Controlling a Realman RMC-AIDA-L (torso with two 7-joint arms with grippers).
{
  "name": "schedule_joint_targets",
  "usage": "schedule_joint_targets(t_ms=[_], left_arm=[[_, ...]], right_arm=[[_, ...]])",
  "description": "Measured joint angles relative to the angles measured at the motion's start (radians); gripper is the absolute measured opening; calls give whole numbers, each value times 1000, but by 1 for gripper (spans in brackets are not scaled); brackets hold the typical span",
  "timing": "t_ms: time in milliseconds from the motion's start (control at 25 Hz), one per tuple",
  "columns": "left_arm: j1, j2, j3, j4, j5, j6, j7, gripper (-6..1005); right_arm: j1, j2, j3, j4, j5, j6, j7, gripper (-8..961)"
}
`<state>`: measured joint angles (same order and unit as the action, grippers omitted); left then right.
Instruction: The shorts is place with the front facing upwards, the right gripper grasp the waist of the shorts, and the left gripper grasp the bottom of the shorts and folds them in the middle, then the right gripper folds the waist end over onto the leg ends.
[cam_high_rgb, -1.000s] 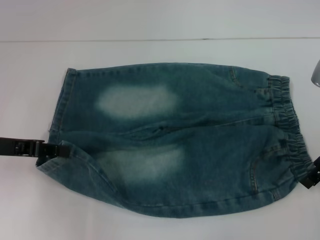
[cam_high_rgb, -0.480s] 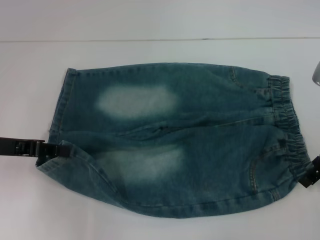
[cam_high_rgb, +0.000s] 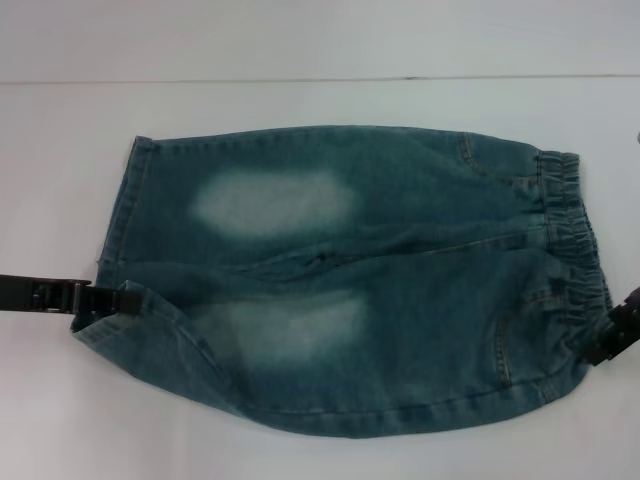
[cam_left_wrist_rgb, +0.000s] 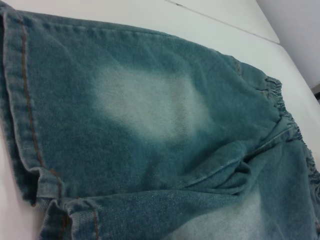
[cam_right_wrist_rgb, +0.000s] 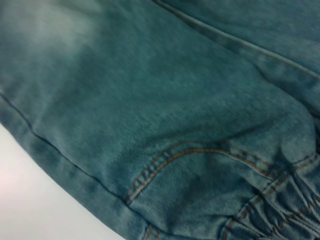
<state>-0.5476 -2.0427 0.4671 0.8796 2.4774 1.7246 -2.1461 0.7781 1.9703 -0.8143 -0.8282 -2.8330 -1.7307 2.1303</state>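
Observation:
The blue-green denim shorts (cam_high_rgb: 350, 280) lie spread on the white table, with two pale faded patches facing up. The gathered waist (cam_high_rgb: 570, 230) is at the right and the flat leg hems (cam_high_rgb: 125, 200) are at the left. My left gripper (cam_high_rgb: 118, 298) reaches in from the left edge and is shut on the near leg hem, which is slightly raised and curled. My right gripper (cam_high_rgb: 598, 345) is at the near right corner, open at the waist. The left wrist view shows the hem (cam_left_wrist_rgb: 20, 100) and a faded patch close up. The right wrist view shows a pocket seam and the gathered waist (cam_right_wrist_rgb: 280, 210).
The white table (cam_high_rgb: 300, 50) extends all round the shorts, and a thin seam line runs across it at the far side. No other objects are in view.
My right gripper has shifted a little inward and away from me. The left gripper has stayed put.

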Motion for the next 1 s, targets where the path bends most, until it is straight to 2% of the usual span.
schedule_joint_targets(t_ms=[480, 680, 880, 1000], left_arm=[[0, -2, 3, -2, 0, -4, 0, 26], [1, -3, 2, -2, 0, -7, 0, 26], [3, -4, 2, -2, 0, -8, 0, 26], [2, -4, 3, -4, 0, -8, 0, 27]], right_arm=[[-13, -5, 30, 35, 55, 7, -25, 791], [-14, 1, 45, 35, 56, 24, -36, 678], [-15, 8, 52, 35, 56, 41, -42, 443], [-17, 10, 59, 35, 57, 51, -43, 335]])
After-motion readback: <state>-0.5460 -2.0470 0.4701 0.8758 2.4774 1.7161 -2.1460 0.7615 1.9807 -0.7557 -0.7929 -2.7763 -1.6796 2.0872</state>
